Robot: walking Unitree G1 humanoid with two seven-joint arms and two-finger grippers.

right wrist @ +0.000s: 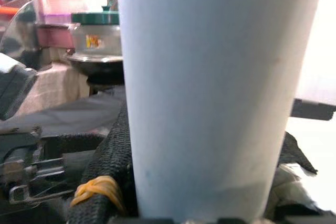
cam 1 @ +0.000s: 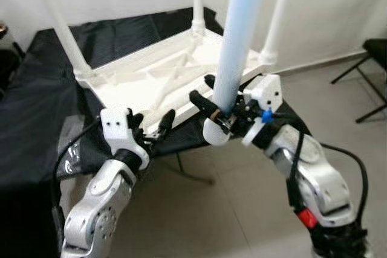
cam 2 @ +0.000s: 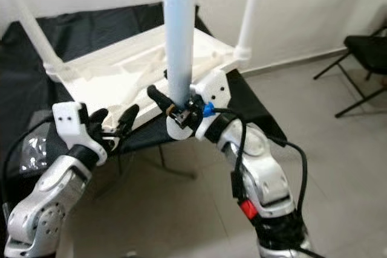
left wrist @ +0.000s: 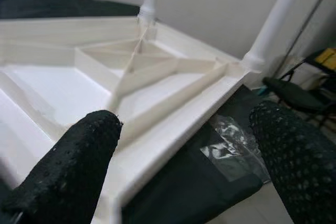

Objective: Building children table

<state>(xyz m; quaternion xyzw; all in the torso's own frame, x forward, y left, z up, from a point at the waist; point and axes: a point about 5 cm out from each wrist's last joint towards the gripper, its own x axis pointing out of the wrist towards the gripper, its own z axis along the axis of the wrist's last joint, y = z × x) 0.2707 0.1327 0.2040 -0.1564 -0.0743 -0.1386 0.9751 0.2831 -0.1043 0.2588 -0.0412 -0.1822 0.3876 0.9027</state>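
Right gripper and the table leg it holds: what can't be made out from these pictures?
- Top of the pale blue table leg: cut off by the upper edge in both eye views.
- Near corner socket of the upturned white tabletop: hidden behind the left gripper in the eye views.
- Right wrist view: the leg blocks what lies behind it.
- Left gripper: whether its open jaws touch the tabletop edge is unclear.

Both arms: silver-grey rounded metal shells, black cables looped along the outside. Left gripper (cam 1: 158, 127) and right gripper (cam 1: 208, 102): white blocky plastic wrist housings with small dark screw holes, long black fingers (left wrist: 79, 156) with a dimpled rubbery texture. Right arm: red tag low on the forearm, blue clip at the wrist, yellow rubber band on a finger base.
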